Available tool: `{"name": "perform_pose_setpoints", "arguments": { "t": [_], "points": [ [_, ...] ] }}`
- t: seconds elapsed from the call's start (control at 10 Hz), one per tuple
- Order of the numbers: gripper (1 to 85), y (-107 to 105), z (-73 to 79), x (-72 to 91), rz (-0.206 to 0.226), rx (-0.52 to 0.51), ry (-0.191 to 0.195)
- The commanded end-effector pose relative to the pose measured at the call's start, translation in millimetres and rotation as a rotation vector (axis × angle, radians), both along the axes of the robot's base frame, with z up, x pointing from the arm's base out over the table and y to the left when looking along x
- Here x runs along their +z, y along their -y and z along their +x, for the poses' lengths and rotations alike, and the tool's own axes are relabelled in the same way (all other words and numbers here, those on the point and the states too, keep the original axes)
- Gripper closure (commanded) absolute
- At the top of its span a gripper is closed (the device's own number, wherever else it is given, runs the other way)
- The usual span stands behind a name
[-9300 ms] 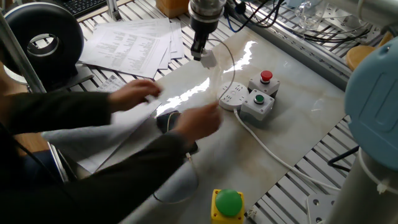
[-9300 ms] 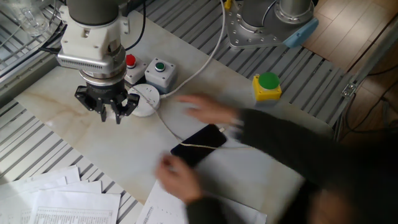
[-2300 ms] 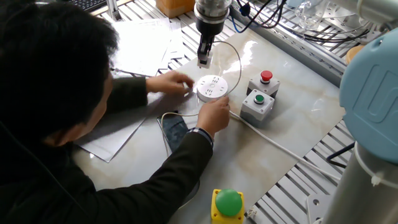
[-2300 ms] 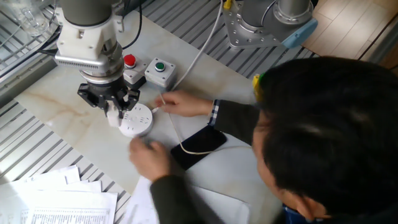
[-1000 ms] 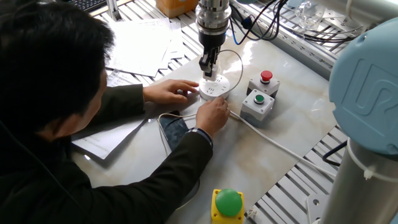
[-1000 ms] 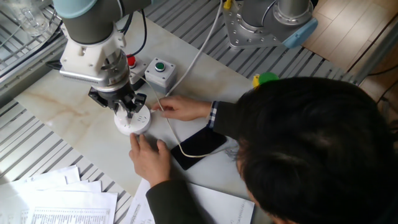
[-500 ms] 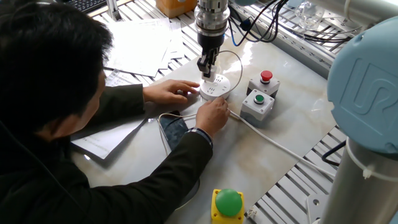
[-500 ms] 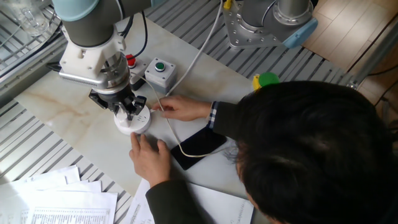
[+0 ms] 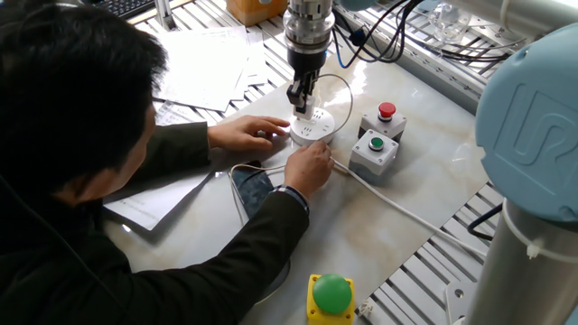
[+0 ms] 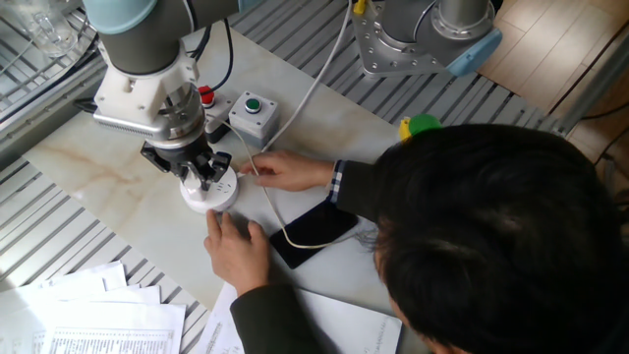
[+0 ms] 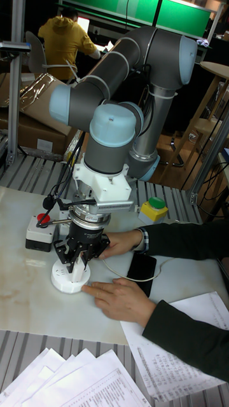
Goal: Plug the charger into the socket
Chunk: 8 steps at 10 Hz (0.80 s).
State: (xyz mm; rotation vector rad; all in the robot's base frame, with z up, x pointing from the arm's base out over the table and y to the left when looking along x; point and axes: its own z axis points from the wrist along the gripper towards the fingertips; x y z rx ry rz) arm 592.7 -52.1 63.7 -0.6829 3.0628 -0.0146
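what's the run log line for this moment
phase: insertion | gripper: shut on charger, down on socket | person's hands: steadying socket from both sides | phone: flat on table, cabled

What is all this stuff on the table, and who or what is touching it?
socket: one, white, round, on the table under the gripper, held steady by the person.
charger: one, white, between the gripper's fingers, on top of the socket.
phone: one, black, on the table near the person, thin white cable attached.
grey button boxes: two, one red button, one green, beside the socket.
yellow box: one, green dome button, table edge.
paper sheets: several, white, printed.
person's hands: two, either side of the socket.
gripper: one, black, pointing down onto the socket.
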Motion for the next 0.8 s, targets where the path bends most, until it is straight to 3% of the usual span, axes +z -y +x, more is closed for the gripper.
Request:
{"name": "perform_pose_setpoints", "arguments": {
  "t": [0.0, 0.7],
  "points": [
    [84.7, -2.4, 0.2, 0.6, 0.015, -0.011, 0.003],
    [84.7, -6.3, 3.2, -0.1, 0.024, -0.019, 0.011]
  ]
}}
